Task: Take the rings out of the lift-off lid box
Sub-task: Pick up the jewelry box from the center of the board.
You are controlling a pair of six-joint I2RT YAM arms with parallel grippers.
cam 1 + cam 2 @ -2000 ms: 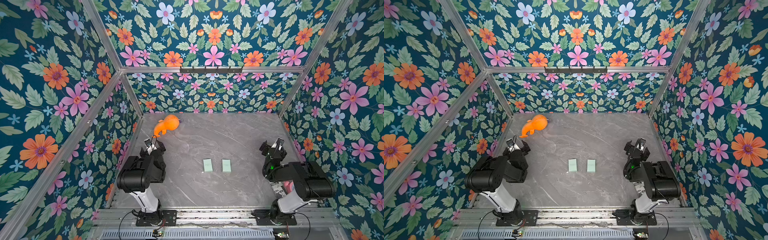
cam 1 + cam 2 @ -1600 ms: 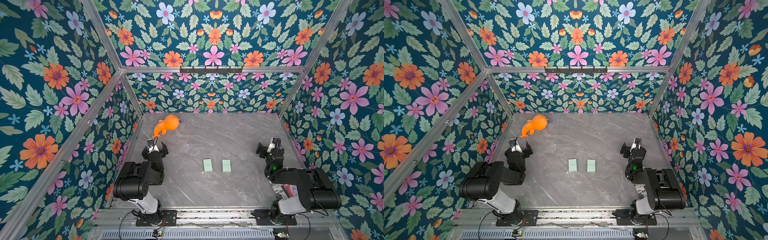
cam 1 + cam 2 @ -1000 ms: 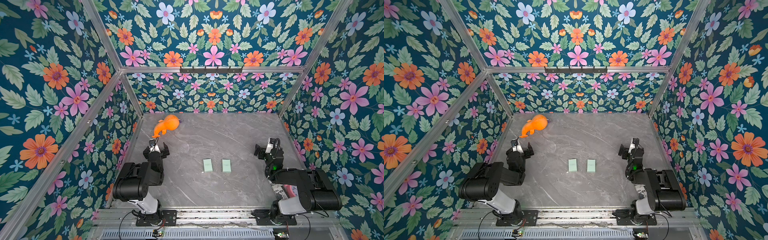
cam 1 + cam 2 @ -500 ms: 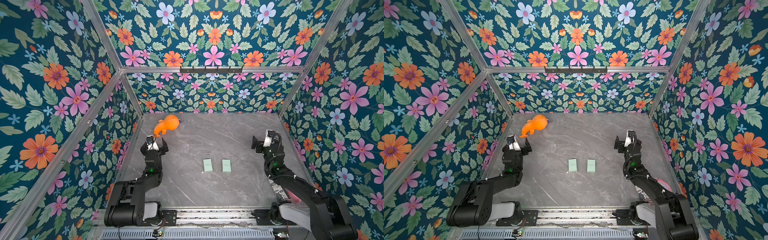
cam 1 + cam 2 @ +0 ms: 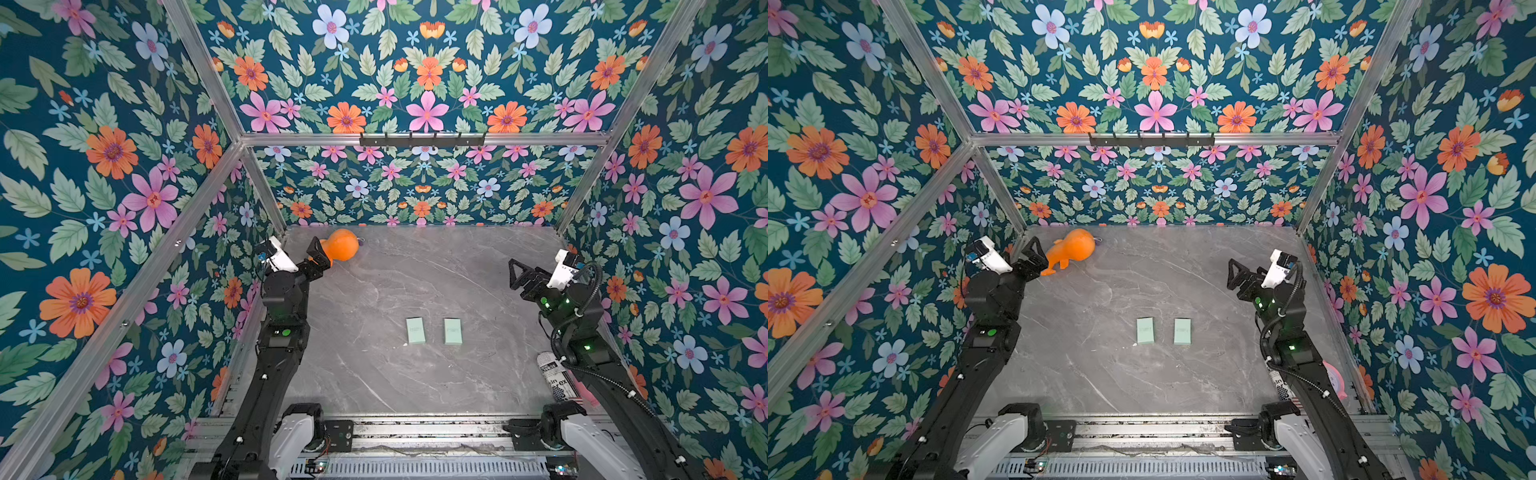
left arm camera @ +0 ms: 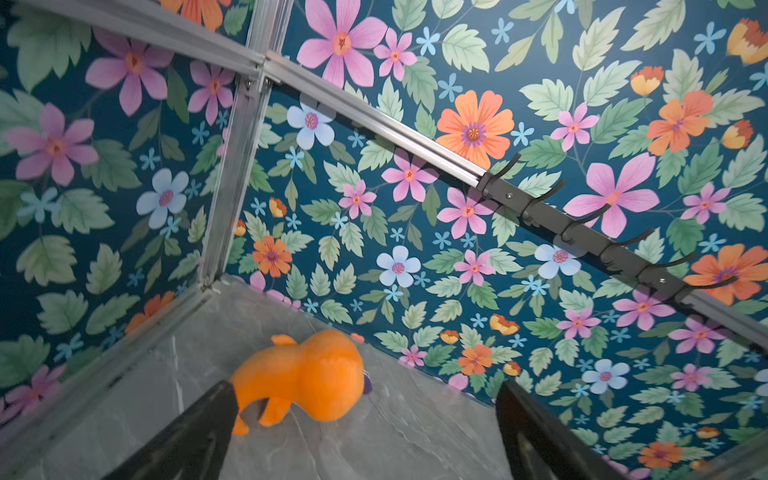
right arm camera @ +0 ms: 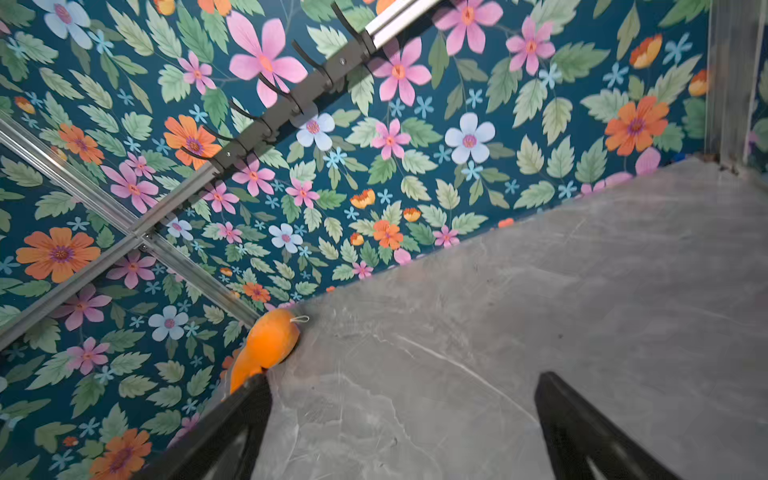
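Faint print on both mint-green boxes: too small to read. Black letters on white roll by right arm: blurred.

Open surface on every side of the two mint-green boxes, with only a narrow gap between them. An orange toy blocks the far left corner.

The worktop looked like smooth grey veined stone; the frame rails were brushed metal; two mint boxes appeared matt.
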